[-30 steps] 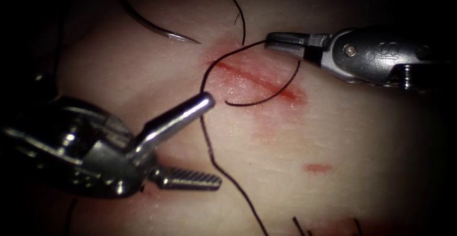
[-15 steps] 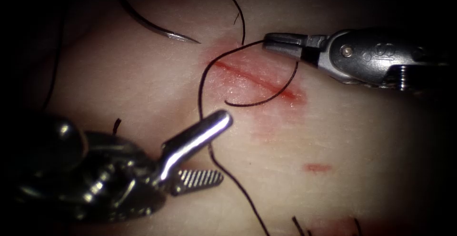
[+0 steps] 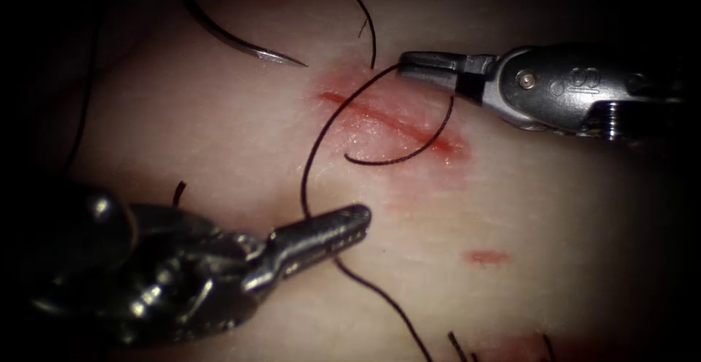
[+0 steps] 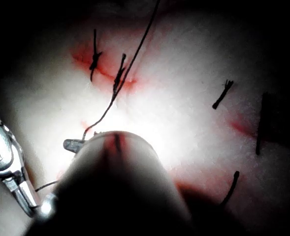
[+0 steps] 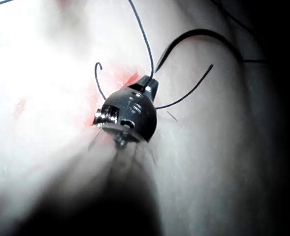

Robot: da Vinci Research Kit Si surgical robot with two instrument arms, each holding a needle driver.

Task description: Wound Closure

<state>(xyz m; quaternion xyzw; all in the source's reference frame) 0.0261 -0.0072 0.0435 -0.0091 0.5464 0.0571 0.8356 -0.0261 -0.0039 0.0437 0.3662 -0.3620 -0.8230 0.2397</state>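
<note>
The cut (image 3: 391,120) runs as a red line across the tissue (image 3: 526,209). The curved needle (image 3: 241,42) lies loose on the tissue left of the cut, its point free; no tool holds it. My right tool (image 3: 403,63) is shut on the thread (image 3: 321,132) above the cut's upper end. From there the thread arcs down to my left tool (image 3: 359,222), which is shut on it below and left of the cut. A short thread tail (image 3: 409,152) curls over the cut. The right wrist view shows the right tool (image 5: 147,86), the thread (image 5: 144,37) and the needle (image 5: 204,34).
Cut ends of thread (image 3: 460,347) stick up at the lower edge, near a small red fluid spot (image 3: 488,257). In the left wrist view, tied stitches (image 4: 93,60) sit on a red line, with loose thread ends (image 4: 223,93) beside them.
My left tool moved down and right along the thread, then closed its open jaws on it. The right tool shifted slightly left, still holding the thread. The needle stayed put.
</note>
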